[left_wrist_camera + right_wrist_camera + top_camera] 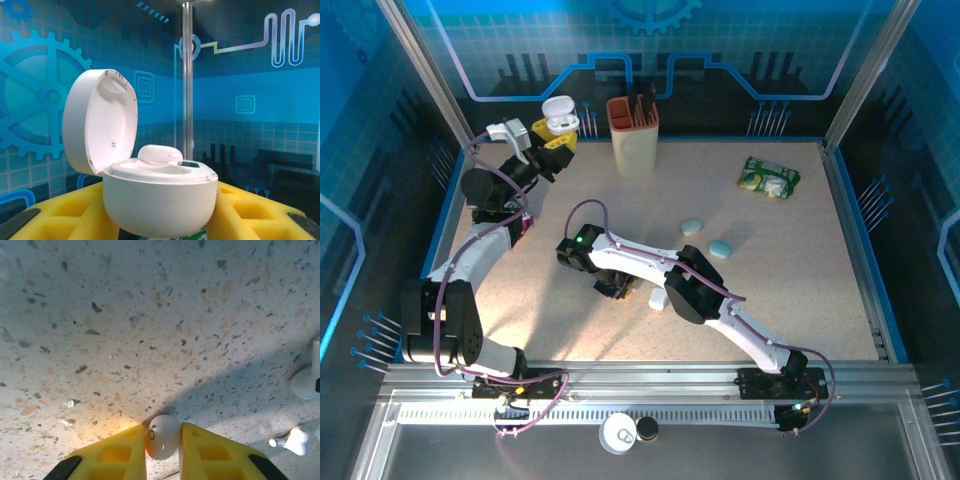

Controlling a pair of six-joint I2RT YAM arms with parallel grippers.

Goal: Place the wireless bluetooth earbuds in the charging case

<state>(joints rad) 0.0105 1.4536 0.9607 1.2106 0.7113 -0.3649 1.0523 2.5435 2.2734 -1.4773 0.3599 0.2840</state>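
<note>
My left gripper point(558, 138) is raised at the far left of the table point(790, 290). Its yellow fingers point(65, 215) press on either side of the charging case point(160, 200), gripping it. The lid point(100, 120) stands open, and a seated earbud point(159, 154) rests in the case (a small dark patch shows on the rim beside it). Toward the middle of the table, my right gripper point(614, 291) is down at the speckled surface. Its pads point(122, 450) are closed on a pinched earbud point(163, 436), a small white bulb held between them. Near it a loose earbud point(291, 441) with a short stem lies on the table. A larger white piece point(307, 382) lies beside that one, and I cannot tell what it is.
</note>
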